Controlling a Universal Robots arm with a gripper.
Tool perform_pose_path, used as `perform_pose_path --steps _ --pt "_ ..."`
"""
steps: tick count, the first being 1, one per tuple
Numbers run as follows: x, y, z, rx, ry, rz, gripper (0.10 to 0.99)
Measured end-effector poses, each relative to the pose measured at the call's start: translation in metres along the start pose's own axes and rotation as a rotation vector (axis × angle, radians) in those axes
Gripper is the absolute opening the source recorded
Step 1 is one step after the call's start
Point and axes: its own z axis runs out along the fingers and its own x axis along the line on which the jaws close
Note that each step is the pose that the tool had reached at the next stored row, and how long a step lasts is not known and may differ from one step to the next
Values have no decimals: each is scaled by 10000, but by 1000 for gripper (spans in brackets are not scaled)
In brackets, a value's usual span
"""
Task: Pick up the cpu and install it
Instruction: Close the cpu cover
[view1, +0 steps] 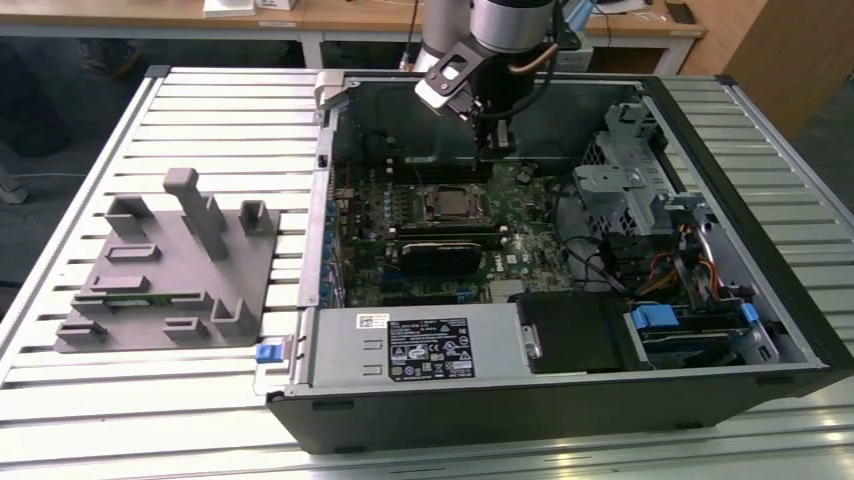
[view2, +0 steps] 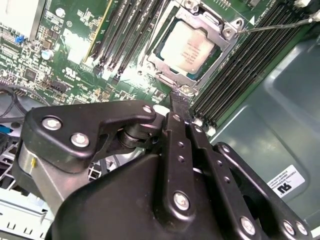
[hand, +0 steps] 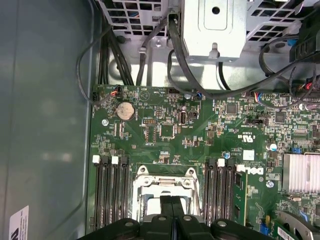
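The cpu (view2: 187, 47), a pale silvery square chip, lies flat inside the metal-framed socket (view2: 165, 67) on the green motherboard (view2: 75, 55). My gripper (view2: 179, 97) hangs just above the socket's edge, fingers pressed together with nothing between them. In the first wrist view the shut gripper (hand: 171, 202) covers the middle of the socket frame (hand: 162, 182). In the exterior view the gripper (view1: 495, 140) reaches down into the open computer case (view1: 534, 410), a little behind the socket (view1: 447, 203).
Memory slots (hand: 110, 195) flank the socket on both sides. A black heatsink-like block (view1: 447, 252) sits in front of the socket. A metal drive cage (view1: 627, 180) and cables (view1: 667, 270) fill the exterior view's right. A grey fixture (view1: 167, 270) stands on the slatted table at the exterior view's left.
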Motion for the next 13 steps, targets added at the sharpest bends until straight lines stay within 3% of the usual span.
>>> perform_pose_path --steps 13 --pt "1 -81 -2 -1 1 -1 106"
